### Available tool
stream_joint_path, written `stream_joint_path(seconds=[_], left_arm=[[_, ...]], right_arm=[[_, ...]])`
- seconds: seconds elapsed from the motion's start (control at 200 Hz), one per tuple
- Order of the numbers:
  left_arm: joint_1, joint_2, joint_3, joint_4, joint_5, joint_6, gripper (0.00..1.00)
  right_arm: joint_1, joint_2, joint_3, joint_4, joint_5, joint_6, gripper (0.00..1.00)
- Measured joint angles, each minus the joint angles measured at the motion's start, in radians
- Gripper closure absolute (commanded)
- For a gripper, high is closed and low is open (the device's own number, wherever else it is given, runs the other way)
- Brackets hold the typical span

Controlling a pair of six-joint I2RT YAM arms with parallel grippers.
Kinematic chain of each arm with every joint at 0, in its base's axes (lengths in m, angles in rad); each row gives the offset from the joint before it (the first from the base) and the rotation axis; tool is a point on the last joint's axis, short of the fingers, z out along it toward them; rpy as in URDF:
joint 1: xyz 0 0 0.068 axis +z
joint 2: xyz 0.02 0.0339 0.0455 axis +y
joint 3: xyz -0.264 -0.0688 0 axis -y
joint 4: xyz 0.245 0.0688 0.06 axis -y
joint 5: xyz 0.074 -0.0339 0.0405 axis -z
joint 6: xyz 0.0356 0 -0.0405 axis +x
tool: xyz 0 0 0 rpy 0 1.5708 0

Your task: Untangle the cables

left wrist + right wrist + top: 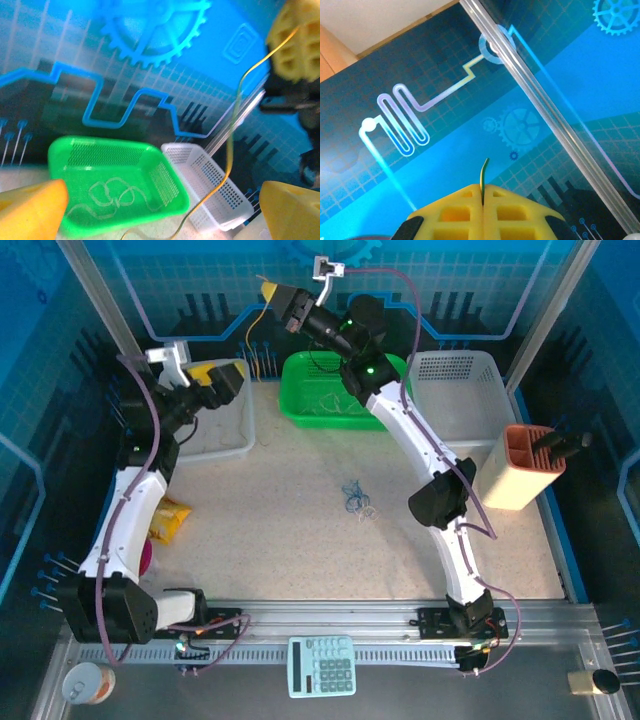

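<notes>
Right at the front edge sits a calculator (322, 665). A bit further in, on the bare table (280, 530), lies a little tangle (356, 499) of blue and pale cords, with nothing touching it. Over on the left, the left claw (220, 378) hangs near a white tray (225, 445). Its two yellow fingers (30, 210) are spread wide apart with nothing held between them. Behind the tangle is a green basket (290, 390) with one whitish cord (112, 195) curled up inside. A white basket (480, 370) sits just beside it. Furthest back and highest up is the right claw (268, 288). It is pinched tight on a yellow cord (250, 328), and a tiny end pokes out above the fingers. The rest of the cord dangles down in a long wiggly line near the green basket. I think the yellow one is being lifted away from the others. What could go wrong? The cord is very thin and only its tip is held, so it might slip out and drop if the arm jerks. The loose part hangs close to the green basket, so it could catch on the rim. It could also land on the whitish cord and make a new knot. The open claw might also miss such a skinny thing if it reaches for it.
</notes>
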Motion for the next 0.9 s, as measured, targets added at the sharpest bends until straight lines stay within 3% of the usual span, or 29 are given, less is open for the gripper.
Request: stream_joint_path(seconds=[0.325, 0.72, 0.9], left_arm=[[0.000, 0.133, 0.227, 0.071, 0.208, -0.020, 0.16], [-0.002, 0.236, 0.277, 0.135, 0.381, -0.140, 0.37], [-0.012, 0.238, 0.277, 0.151, 0.406, -0.156, 0.59]], right_arm=[[0.013, -0.041, -0.025, -0.064, -0.083, -0.042, 1.00], [0.035, -0.050, -0.051, -0.082, -0.141, -0.045, 1.00], [0.040, -0.055, -0.059, -0.082, -0.149, -0.044, 1.00]])
